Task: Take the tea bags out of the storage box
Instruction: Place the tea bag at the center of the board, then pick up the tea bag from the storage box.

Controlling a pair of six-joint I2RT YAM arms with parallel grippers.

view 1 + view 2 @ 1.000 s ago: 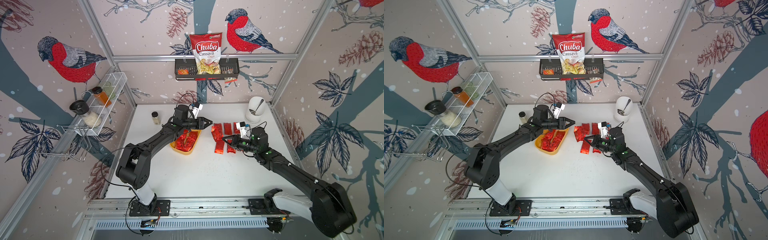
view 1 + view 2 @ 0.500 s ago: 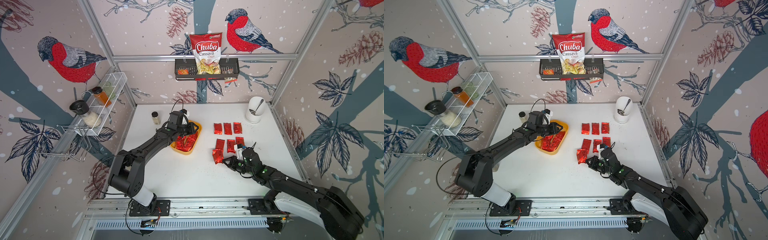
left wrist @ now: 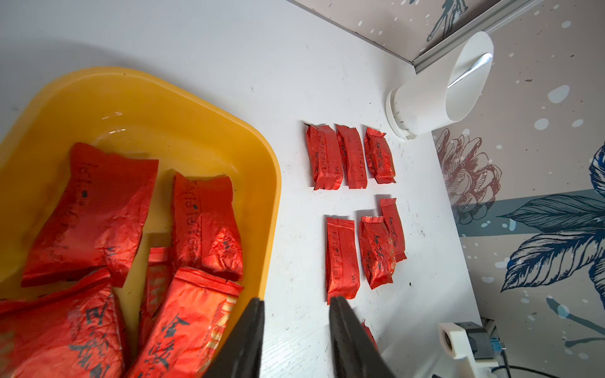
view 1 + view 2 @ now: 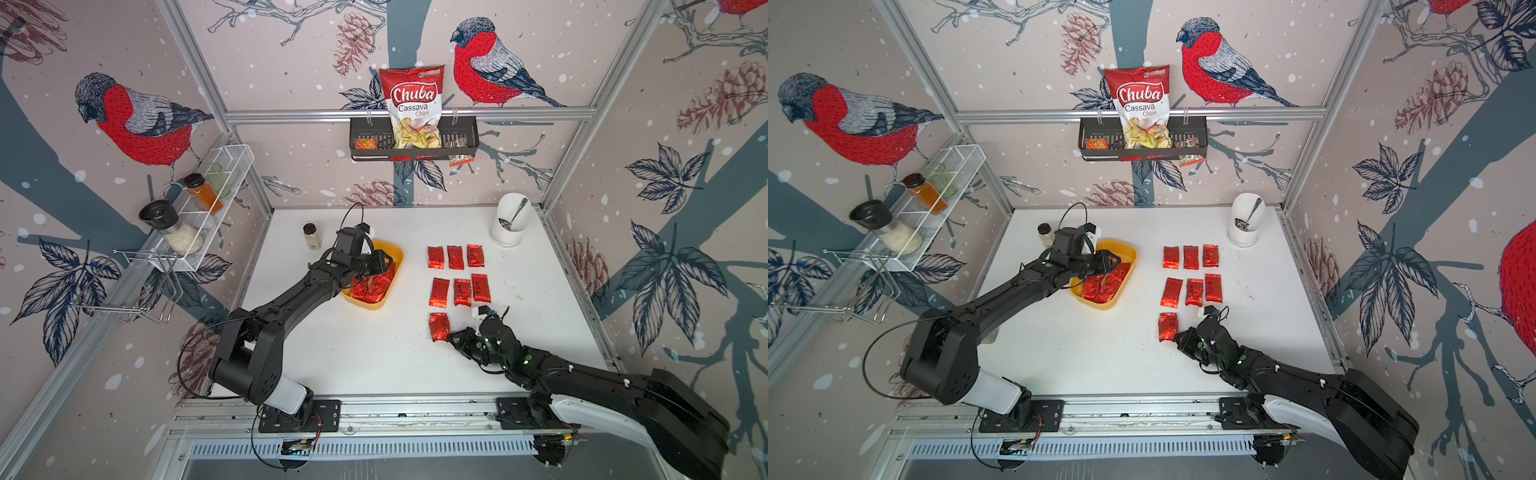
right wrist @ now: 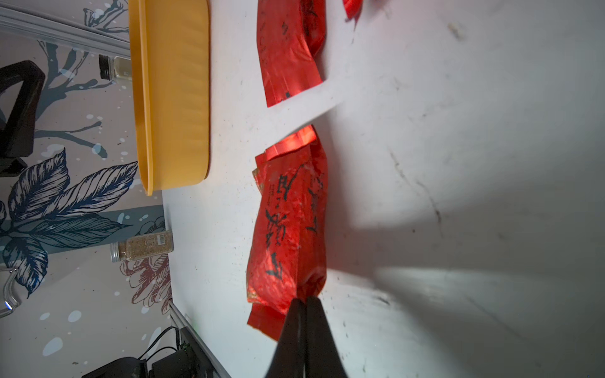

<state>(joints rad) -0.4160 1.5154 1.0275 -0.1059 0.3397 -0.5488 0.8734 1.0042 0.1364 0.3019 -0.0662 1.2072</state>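
Observation:
The storage box (image 4: 395,253) is a shallow yellow tray left of mid-table, with several red foil tea bags (image 4: 372,286) lying in it. My left gripper (image 4: 384,262) hovers over the box's right side. In the left wrist view its jaws stand open (image 3: 296,304) above the box rim (image 3: 271,196) with nothing between them. Two rows of three tea bags (image 4: 456,257) lie on the table to the right. Nearer the front, my right gripper (image 4: 453,336) is shut on the edge of one more tea bag (image 4: 439,327). The right wrist view shows its pinched corner (image 5: 288,235).
A white cup with a spoon (image 4: 509,224) stands at the back right. A small spice jar (image 4: 311,236) stands behind the box. A white wire rack (image 4: 199,216) hangs on the left wall. A black basket with a chips bag (image 4: 413,141) hangs on the back wall.
My right gripper has carried a tea bag from the rows toward the front, down to the table below the second row. The left gripper has come down over the box.

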